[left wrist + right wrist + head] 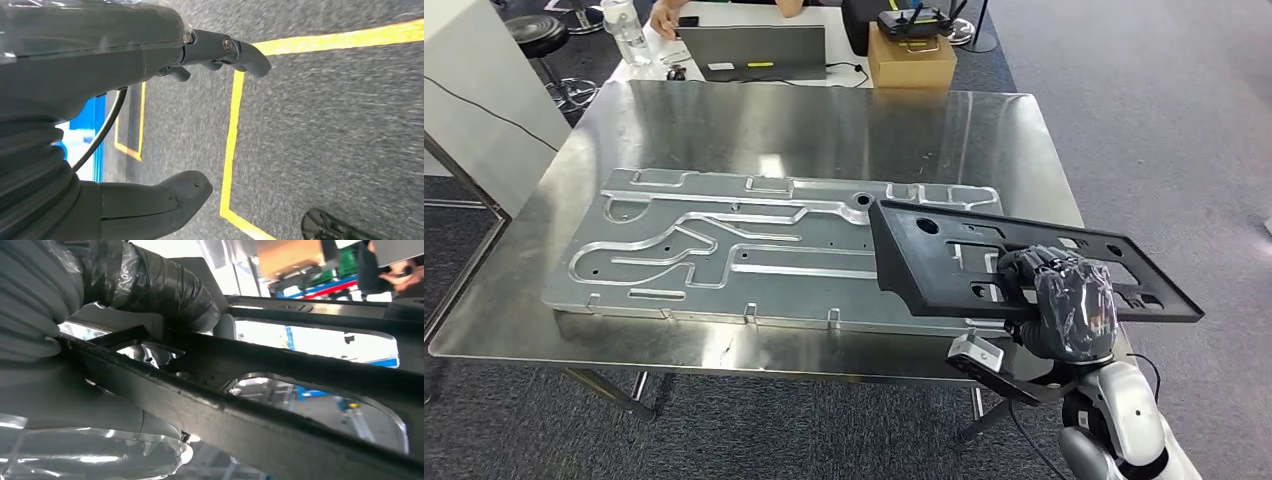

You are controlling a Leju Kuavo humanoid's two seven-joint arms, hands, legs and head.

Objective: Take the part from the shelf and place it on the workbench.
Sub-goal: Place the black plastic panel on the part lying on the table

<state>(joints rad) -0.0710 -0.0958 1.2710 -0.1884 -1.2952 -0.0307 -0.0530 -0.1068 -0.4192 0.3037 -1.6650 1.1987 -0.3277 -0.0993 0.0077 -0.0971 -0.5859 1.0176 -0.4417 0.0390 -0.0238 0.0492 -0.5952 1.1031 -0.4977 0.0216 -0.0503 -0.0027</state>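
The workbench (804, 130) is a shiny steel table on grey carpet, with a large grooved aluminium plate (724, 250) lying flat across it. The right hand (1064, 300), wrapped in clear film, grips the near edge of the black part (944, 255), a flat perforated panel held above the right end of the plate. The left hand (165, 125) hangs over carpet marked with yellow tape lines (231, 145), fingers apart and holding nothing. Beyond the far edge stand a laptop (754, 50), a cardboard box (911, 60) and a water bottle (626, 30).
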